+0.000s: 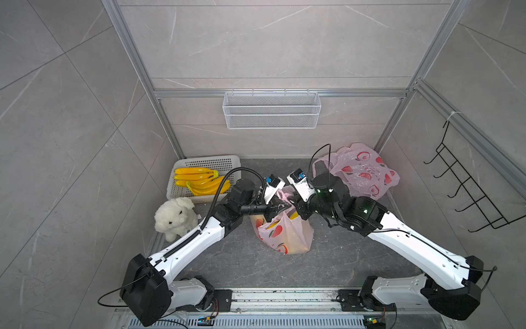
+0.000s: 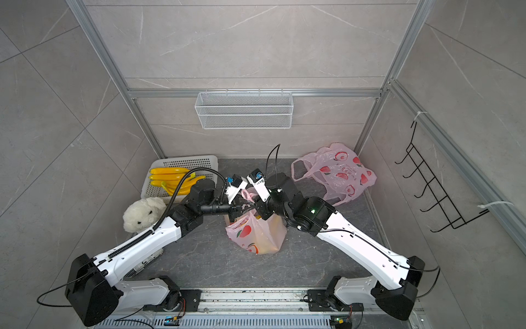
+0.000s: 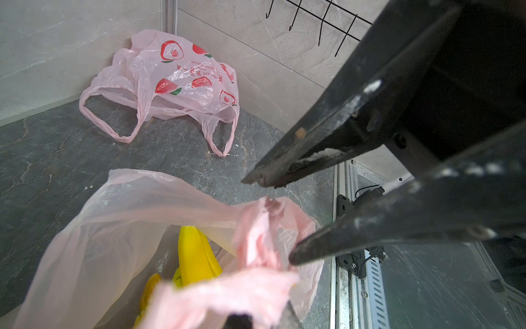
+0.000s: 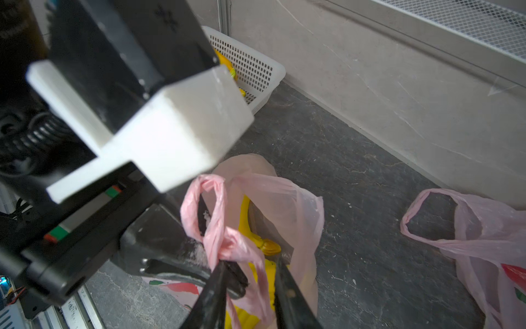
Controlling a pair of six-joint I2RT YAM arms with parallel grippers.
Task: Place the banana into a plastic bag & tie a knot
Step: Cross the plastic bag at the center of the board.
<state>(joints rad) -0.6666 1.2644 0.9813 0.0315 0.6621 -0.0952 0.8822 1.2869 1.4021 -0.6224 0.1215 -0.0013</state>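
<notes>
A pink plastic bag (image 1: 287, 236) (image 2: 257, 236) printed with fruit stands mid-floor in both top views. A yellow banana (image 3: 196, 256) (image 4: 246, 216) sits inside it. Both grippers meet over its mouth. My left gripper (image 1: 280, 206) (image 3: 264, 316) is shut on a twisted bag handle (image 4: 216, 225), which loops up around its fingers (image 4: 170, 242). My right gripper (image 4: 250, 273) (image 3: 269, 219) is open, its two fingers apart. A strip of handle hangs between them and rests against one finger.
A second pink bag (image 1: 361, 171) (image 2: 338, 173) lies crumpled at the back right. At the back left a white basket (image 1: 205, 161) holds more bananas (image 1: 199, 179), with a white plush toy (image 1: 175, 216) in front of it. A mesh shelf (image 1: 271, 109) hangs on the back wall. A black hook rack (image 1: 466, 188) is mounted on the right wall.
</notes>
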